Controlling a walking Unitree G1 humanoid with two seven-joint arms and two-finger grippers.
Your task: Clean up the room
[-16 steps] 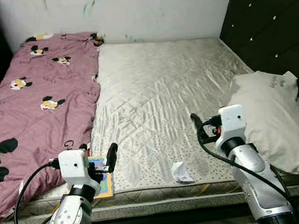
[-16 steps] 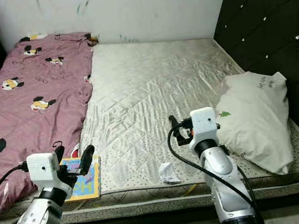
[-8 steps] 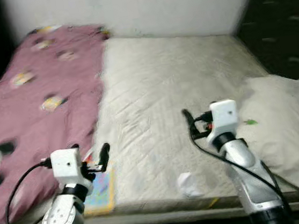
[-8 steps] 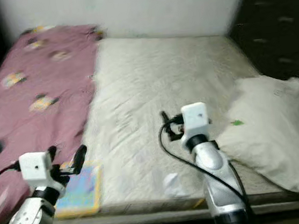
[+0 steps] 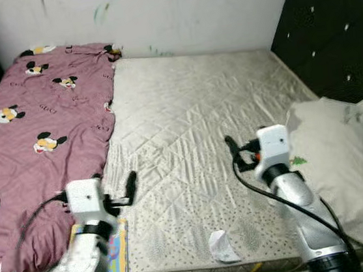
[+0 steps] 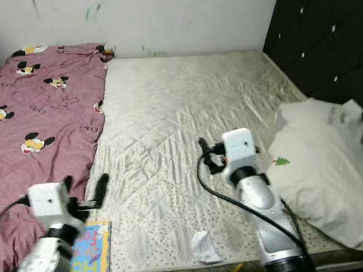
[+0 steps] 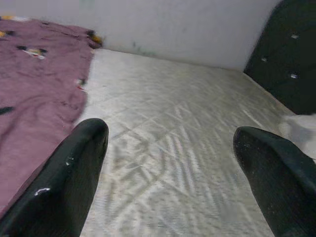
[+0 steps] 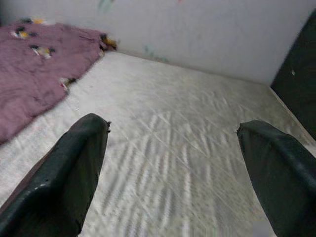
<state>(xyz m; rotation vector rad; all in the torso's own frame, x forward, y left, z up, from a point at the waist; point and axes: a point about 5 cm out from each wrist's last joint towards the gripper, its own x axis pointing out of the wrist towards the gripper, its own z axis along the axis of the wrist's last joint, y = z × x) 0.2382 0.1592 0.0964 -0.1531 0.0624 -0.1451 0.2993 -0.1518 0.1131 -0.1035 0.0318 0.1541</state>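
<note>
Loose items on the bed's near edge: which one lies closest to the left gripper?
The picture book, flat beside the pink blanket just under the left gripper. The crumpled paper lies farther along the edge, nearer the right arm.

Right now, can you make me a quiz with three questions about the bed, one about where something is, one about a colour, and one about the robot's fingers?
1. Where is the crumpled paper?
A. on the mattress near its front edge
B. on top of the pillow
C. on the purple blanket

2. What colour is the blanket with the cartoon mice?
A. green
B. purple-pink
C. white

3. How are the fingers of the right gripper?
A. shut on the paper
B. shut on the pillow
C. spread open, holding nothing

Answers:
1. A, the paper lies on the bare mattress between the two arms, close to the front edge.
2. B, the blanket covering the robot's left side of the bed is purple-pink.
3. C, the right wrist view shows the two black fingers wide apart with just mattress between them.
</note>
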